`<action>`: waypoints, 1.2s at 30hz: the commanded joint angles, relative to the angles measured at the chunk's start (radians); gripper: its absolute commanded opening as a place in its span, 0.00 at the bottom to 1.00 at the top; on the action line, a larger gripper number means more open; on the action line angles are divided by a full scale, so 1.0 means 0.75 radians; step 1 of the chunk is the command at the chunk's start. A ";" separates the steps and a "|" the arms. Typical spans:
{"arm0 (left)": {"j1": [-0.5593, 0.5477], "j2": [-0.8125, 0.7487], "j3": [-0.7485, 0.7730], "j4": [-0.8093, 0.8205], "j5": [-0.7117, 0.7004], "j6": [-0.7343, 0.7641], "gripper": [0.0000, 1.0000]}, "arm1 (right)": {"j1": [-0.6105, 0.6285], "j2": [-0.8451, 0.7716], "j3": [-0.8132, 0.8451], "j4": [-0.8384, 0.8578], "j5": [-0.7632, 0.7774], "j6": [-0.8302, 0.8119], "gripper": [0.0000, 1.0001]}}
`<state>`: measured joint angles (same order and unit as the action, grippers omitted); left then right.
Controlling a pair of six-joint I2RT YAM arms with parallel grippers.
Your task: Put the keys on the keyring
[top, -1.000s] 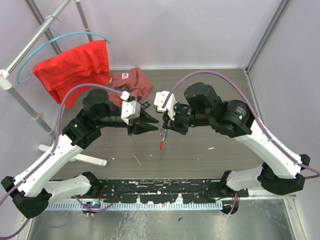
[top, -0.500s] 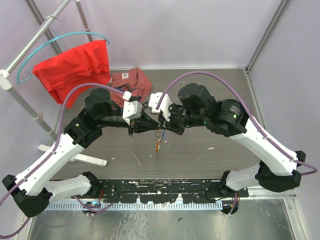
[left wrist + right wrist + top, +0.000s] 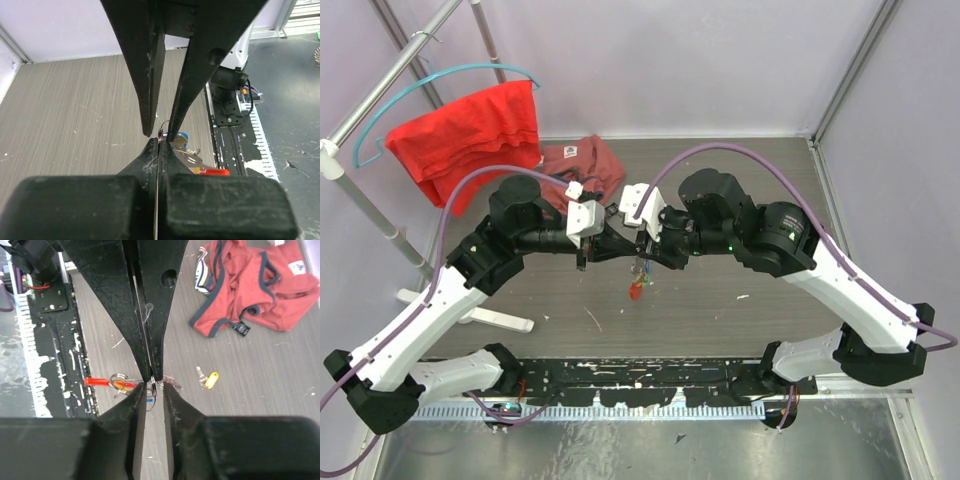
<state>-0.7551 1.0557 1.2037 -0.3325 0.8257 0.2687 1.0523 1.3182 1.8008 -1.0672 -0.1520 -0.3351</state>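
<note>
Top external view: over the table (image 3: 740, 320) the two arms reach inward and meet fingertip to fingertip above its middle. The left gripper (image 3: 628, 252) comes in from the left and the right gripper (image 3: 649, 256) from the right, on one shared line.

The left gripper's fingers are pressed fully together. In the left wrist view they pinch the thin wire of the keyring (image 3: 161, 131) at their very tips. The right gripper's fingers stand a narrow gap apart on either side of the same wire. Whether they touch it cannot be told.

The keyring hangs clear of the table, directly below the meeting point. Its red tag (image 3: 636, 289) dangles lowest, with its long axis pointing down and slightly aslant. A blue-headed key (image 3: 183, 136) hangs just beside the wire, apparently already on the keyring.

A yellow-headed key (image 3: 211, 380) lies flat on the table, off to the far side towards the red garment (image 3: 250, 290). Its shaft end is nearer the fingertips than its head. Judgement: the right gripper, not committed to a firm hold, is better placed to fetch it.
</note>
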 commanded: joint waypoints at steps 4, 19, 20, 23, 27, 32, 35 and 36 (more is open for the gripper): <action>0.002 -0.074 -0.090 0.218 -0.167 -0.097 0.00 | 0.005 -0.277 -0.251 0.523 0.145 0.184 0.37; 0.011 -0.063 -0.221 0.591 -0.422 -0.419 0.00 | -0.693 -0.485 -0.819 1.210 -0.356 1.057 0.39; 0.011 -0.070 -0.216 0.581 -0.482 -0.454 0.00 | -0.694 -0.483 -0.828 1.222 -0.362 1.068 0.39; 0.011 -0.085 -0.187 0.517 -0.565 -0.463 0.00 | -0.695 -0.472 -0.828 1.224 -0.371 1.070 0.39; 0.011 -0.049 -0.069 0.336 -0.545 -0.456 0.00 | -0.694 -0.478 -0.836 1.211 -0.355 1.068 0.39; 0.012 -0.094 -0.130 0.410 -0.528 -0.430 0.00 | -0.693 -0.506 -0.856 1.209 -0.330 1.070 0.39; 0.012 -0.137 -0.169 0.446 -0.541 -0.398 0.00 | -0.693 -0.524 -0.871 1.231 -0.340 1.078 0.39; 0.012 -0.143 -0.167 0.444 -0.557 -0.395 0.00 | -0.693 -0.527 -0.878 1.255 -0.359 1.087 0.39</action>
<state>-0.7486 0.9981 1.0916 -0.0639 0.4316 -0.0521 0.5346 0.9565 1.1492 -0.2222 -0.3981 0.4553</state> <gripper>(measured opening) 0.007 0.390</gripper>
